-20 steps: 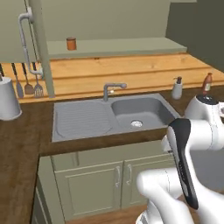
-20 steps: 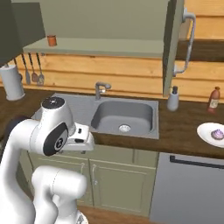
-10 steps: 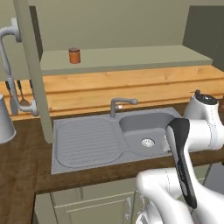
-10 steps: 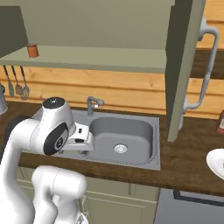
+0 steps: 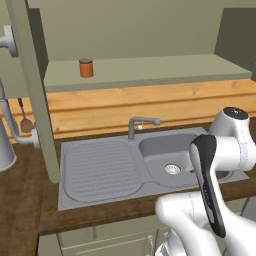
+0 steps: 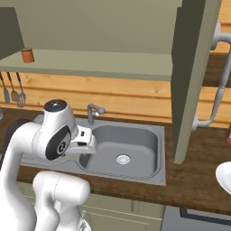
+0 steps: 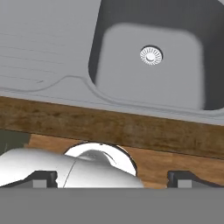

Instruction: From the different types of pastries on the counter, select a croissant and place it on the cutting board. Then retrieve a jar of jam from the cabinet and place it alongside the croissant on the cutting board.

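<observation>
The jar of jam (image 5: pixel 86 67) (image 6: pixel 27 55), orange-red with a darker lid, stands alone on the shelf of the open cabinet (image 5: pixel 150 72) (image 6: pixel 103 65), towards its left end. My gripper (image 7: pixel 113 178) hangs low over the front edge of the counter (image 7: pixel 109 127), looking down at the sink (image 7: pixel 148 65). Its fingertips (image 7: pixel 43 177) stand far apart with nothing between them. It is well below the jar and to its right. The croissant and the cutting board are out of view.
The cabinet's doors (image 5: pixel 30 90) (image 6: pixel 194 76) swing out over the counter on both sides, the right one with a long handle (image 6: pixel 216 85). A faucet (image 5: pixel 140 125) stands behind the sink (image 6: pixel 122 149). Utensils (image 6: pixel 13 92) hang at the left. A white plate (image 6: pixel 224 177) lies at the right edge.
The whole picture has shifted: the base has driven closer, so the cabinet and sink look larger. The gripper has stayed open.
</observation>
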{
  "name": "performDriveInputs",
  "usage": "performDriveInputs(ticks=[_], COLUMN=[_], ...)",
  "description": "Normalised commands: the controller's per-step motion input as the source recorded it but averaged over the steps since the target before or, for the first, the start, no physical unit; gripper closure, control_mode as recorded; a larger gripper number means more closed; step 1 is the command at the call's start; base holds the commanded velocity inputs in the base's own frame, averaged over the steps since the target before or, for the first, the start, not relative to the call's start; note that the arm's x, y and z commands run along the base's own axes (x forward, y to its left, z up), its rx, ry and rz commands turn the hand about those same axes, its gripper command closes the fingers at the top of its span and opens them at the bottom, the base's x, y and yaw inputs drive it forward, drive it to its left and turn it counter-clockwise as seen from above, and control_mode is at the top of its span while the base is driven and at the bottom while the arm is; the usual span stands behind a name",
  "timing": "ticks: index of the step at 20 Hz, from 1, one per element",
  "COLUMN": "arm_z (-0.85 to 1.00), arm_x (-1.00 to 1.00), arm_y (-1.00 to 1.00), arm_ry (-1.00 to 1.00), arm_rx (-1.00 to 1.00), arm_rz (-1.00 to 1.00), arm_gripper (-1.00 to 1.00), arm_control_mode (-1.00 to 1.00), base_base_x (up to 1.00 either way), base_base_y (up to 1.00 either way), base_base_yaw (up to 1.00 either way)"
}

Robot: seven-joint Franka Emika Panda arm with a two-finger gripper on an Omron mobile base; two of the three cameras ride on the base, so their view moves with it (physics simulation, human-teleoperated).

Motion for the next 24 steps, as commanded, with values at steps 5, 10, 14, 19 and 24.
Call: performDriveInputs(ticks=[5, 10, 14, 19, 24], arm_z=[0.50, 0.77, 0.56, 0.52, 1.00], arm_x=[0.17, 0.19, 0.26, 0.37, 0.30], arm_y=[0.44, 0.48, 0.56, 0.35, 0.26], arm_ry=[-0.34, -0.38, -0.28, -0.36, -0.15], arm_rx=[0.01, 0.00, 0.03, 0.11, 0.10], arm_rz=[0.15, 0.17, 0.12, 0.10, 0.00], arm_gripper=[-1.00, -1.00, -1.00, -1.00, -1.00], arm_control_mode=[-1.00, -1.00, -1.00, -1.00, -1.00], base_base_x=[0.00, 0.00, 0.00, 0.00, 0.00], base_base_y=[0.00, 0.00, 0.00, 0.00, 0.00], base_base_yaw=[0.00, 0.00, 0.00, 0.00, 0.00])
